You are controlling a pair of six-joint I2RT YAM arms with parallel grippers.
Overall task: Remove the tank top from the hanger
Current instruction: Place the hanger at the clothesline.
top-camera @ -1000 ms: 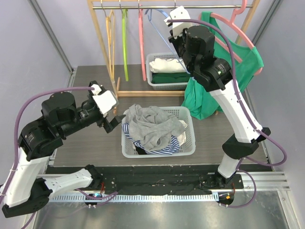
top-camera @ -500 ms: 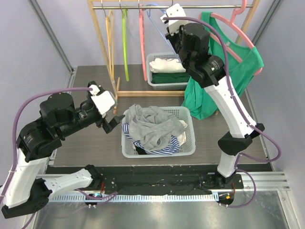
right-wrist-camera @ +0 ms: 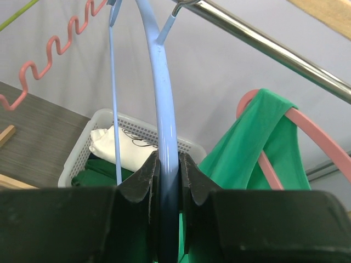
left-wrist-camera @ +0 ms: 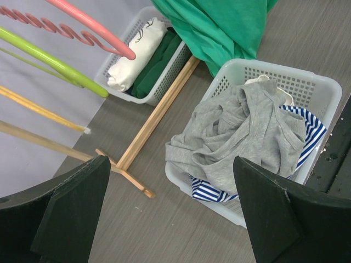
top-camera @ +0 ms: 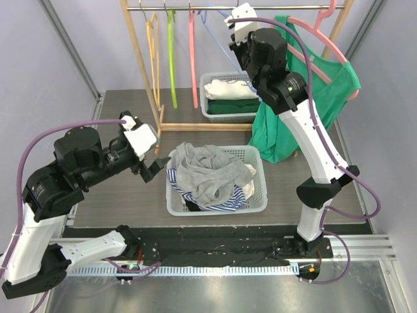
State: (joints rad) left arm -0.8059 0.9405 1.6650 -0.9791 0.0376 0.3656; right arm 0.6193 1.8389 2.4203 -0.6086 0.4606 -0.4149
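1. Grey wood-grain table (top-camera: 124, 208) between pale lilac walls; a wooden rack with a metal rail (right-wrist-camera: 258, 38) stands at the far side
2. Right gripper (right-wrist-camera: 167, 170): raised to the rail, jaws narrow and clamped on the arm of a light blue hanger (right-wrist-camera: 162, 98), which carries no garment
3. Green tank top (right-wrist-camera: 241, 148): hangs to the right of that gripper, apart from it and untouched, draped over a pink hanger (right-wrist-camera: 323, 137) hooked on the right end of the same rail; its hem drops toward the table at far right
4. Left gripper (left-wrist-camera: 173, 211): jaws spread wide, holding nothing, hovering high at the left, well apart from the tank top
5. White basket (top-camera: 260, 189): centre of the table, just right of the left gripper; holds a crumpled grey garment (top-camera: 208, 173) over blue-striped cloth
6. Far basket (top-camera: 212, 114): under the rail, with folded white and green items
7. Bare hangers left on the rail: lime (top-camera: 171, 59), coral (top-camera: 193, 59), wooden (top-camera: 152, 52)
8. Progress, as judged: not begun on this garment; both straps remain over the pink hanger. Left to do: release the blue hanger, shift right, grip the tank top or its hanger, slip the straps off
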